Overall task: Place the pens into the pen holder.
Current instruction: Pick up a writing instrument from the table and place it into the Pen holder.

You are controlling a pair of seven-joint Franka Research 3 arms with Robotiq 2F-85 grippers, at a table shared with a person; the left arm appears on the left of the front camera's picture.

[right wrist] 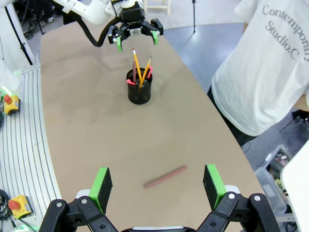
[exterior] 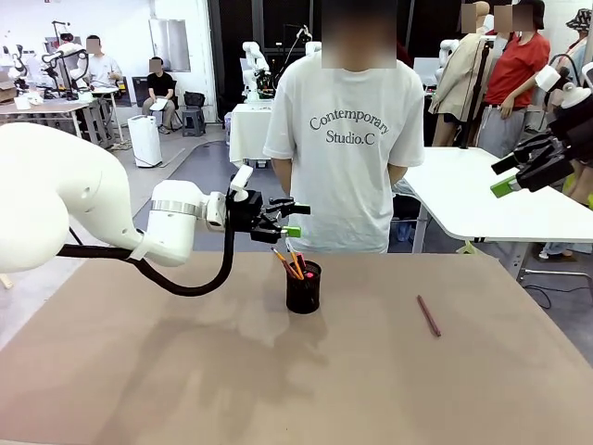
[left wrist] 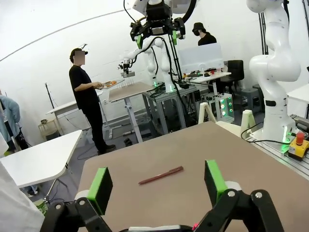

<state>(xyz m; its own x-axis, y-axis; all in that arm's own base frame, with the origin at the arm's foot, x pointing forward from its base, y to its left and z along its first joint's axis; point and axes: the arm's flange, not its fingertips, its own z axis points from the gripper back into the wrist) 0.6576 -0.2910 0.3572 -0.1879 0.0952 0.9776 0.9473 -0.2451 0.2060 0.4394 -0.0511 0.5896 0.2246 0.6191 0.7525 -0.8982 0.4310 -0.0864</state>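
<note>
The brown table [exterior: 139, 371] carries everything in the task, and a person in a white T-shirt [exterior: 350, 139] stands at its far edge, at 12 o'clock. The left gripper [exterior: 295, 221] hovers just up at 11 o'clock from the pen holder [exterior: 303, 289], its jaws spread wide and empty. The right gripper [exterior: 505, 176] hangs high at the 2 o'clock side, well apart from the table, also spread wide and holding nothing.

The pen holder, a black mesh cup, stands upright near the table's middle. Several pens [right wrist: 140, 72] already stand in it, yellow-orange ones and pink-ended ones, leaning against its rim. One reddish-brown pen [exterior: 428, 315] lies flat on the bare table at 4 o'clock from the holder, well apart from it. In the right wrist view it lies in line with the gap between that gripper's green pads.

The loose pen looks light, stiff and smooth, so it would likely roll if nudged. The best hold is probably across the middle of the barrel, with the pads closing on its long sides. The cup looks light too, and a bump could tip it.
</note>
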